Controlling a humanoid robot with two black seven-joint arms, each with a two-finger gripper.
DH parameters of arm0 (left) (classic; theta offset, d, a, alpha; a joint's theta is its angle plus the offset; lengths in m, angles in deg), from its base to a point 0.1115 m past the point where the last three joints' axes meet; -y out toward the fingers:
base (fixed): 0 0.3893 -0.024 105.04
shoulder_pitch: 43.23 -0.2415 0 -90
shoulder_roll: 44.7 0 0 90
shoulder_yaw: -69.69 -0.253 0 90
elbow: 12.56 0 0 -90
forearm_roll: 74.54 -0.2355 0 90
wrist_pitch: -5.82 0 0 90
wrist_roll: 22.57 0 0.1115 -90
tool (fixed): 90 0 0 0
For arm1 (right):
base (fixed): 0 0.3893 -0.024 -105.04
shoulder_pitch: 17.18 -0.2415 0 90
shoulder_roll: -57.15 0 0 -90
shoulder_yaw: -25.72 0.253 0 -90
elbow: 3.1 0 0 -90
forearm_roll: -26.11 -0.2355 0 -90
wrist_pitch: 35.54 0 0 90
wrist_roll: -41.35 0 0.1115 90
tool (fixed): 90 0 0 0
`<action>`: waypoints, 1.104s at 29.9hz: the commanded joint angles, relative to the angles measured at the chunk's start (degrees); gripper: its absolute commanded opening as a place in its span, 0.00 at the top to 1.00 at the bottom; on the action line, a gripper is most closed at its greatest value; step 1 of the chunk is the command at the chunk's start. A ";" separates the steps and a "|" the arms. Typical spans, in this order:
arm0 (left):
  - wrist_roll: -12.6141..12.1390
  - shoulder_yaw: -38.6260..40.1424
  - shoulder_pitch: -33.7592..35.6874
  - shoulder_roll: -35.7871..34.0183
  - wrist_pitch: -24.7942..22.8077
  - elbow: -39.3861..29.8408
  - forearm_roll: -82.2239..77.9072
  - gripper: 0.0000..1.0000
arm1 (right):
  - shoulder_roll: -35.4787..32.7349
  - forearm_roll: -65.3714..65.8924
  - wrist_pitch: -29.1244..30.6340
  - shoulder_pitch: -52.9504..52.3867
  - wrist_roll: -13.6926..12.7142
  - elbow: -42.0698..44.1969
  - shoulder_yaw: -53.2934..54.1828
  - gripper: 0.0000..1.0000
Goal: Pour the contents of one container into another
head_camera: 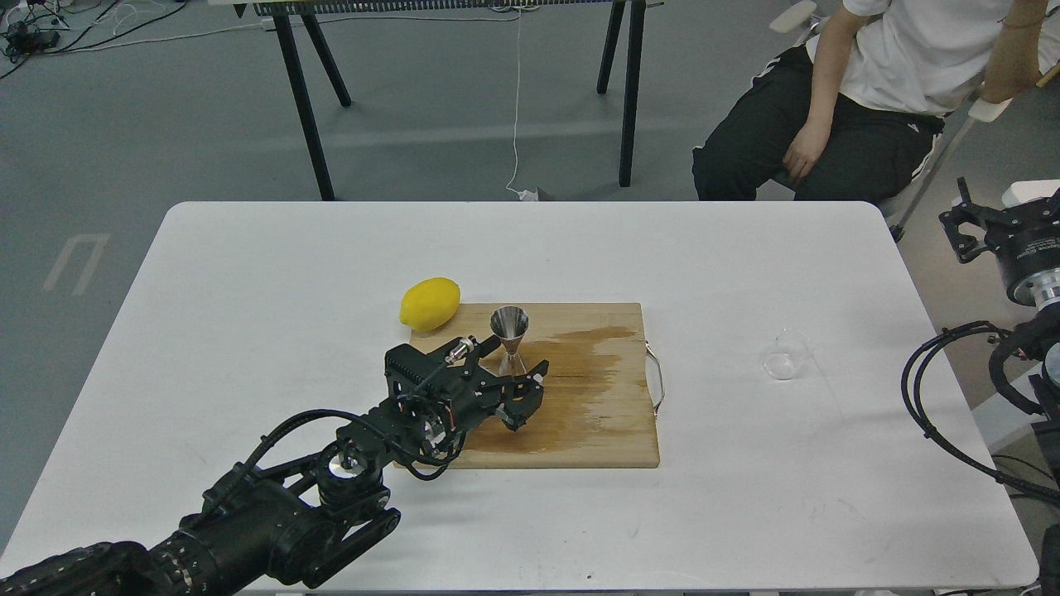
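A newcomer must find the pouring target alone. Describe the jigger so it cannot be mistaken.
Find the wooden cutting board at the middle of the white table. Near its middle stands the jigger, upright, right by the left gripper. It is shiny steel and hourglass-shaped, unlike the yellow lemon beside it.

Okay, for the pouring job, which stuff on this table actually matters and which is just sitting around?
Belongs to the job:
- glass cup, alone on the table's right side
- steel jigger, upright on the board
- left pincer, open around the jigger's base

Just lying about:
- lemon, at the board's far left corner
- wooden cutting board, with a wet stain
- white table
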 commanded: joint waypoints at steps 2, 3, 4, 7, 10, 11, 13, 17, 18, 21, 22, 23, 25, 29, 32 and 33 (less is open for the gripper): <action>-0.01 0.04 -0.91 -1.83 -0.06 -2.56 0.00 0.20 | 0.05 -0.01 0.00 0.00 0.00 0.00 0.02 0.00; -0.01 0.04 -1.26 -2.62 -0.06 -3.09 0.00 0.20 | 0.05 -0.01 0.00 0.00 0.00 0.00 0.02 0.00; -0.01 0.04 -1.52 -3.33 -0.06 -3.44 0.00 0.20 | 0.05 0.08 0.00 0.00 0.00 0.00 0.02 0.00; -0.01 0.13 -2.57 -5.26 -0.06 -4.94 0.00 0.20 | 0.05 -0.01 0.00 0.00 0.00 0.00 0.02 0.00; -0.01 0.22 -2.93 -7.02 -0.06 -5.91 0.00 0.20 | 0.14 -0.01 0.00 0.00 0.00 0.00 0.02 0.00; -0.01 0.31 -2.93 -7.72 -0.06 -6.00 0.00 0.20 | 0.05 -0.01 0.00 0.00 0.00 0.00 0.02 0.00; 0.08 0.48 -2.93 -9.39 0.03 -6.61 0.00 0.20 | 0.05 0.08 0.00 0.00 0.00 0.00 0.02 0.00; 0.08 1.10 -3.02 -14.22 0.12 -10.73 0.00 0.20 | -0.04 0.08 0.00 0.00 0.00 0.17 0.10 0.00; 0.17 1.62 -3.02 -15.63 0.03 -12.05 0.00 0.20 | -0.04 0.08 0.00 0.00 0.00 0.17 0.10 0.00; 0.17 2.85 -3.98 -20.19 0.03 -15.65 0.00 0.21 | -0.04 0.08 0.00 0.00 0.00 0.26 0.02 0.00; 0.26 3.12 -4.42 -21.60 0.03 -16.71 0.00 0.21 | -0.04 0.08 0.00 0.00 0.00 0.26 0.10 0.00; 0.26 3.38 -4.60 -22.83 0.12 -17.68 0.00 0.21 | -0.04 0.08 0.00 0.00 0.00 0.17 0.02 0.00; 0.26 3.99 -4.95 -25.38 0.38 -19.44 0.00 0.22 | -0.04 -0.01 0.00 0.00 0.00 0.17 0.02 0.00; 2.45 7.85 -4.69 -27.77 0.38 -20.41 0.00 0.23 | -0.04 0.08 0.00 0.00 0.00 0.17 0.02 0.00; 3.42 11.81 -3.64 -27.86 -0.15 -20.41 0.00 0.22 | -0.04 -0.01 0.00 0.00 -0.18 0.17 0.02 0.00; 3.51 12.69 -2.68 -27.77 -0.23 -20.50 0.00 0.22 | -0.04 -0.01 0.00 0.00 -0.18 0.09 0.02 0.00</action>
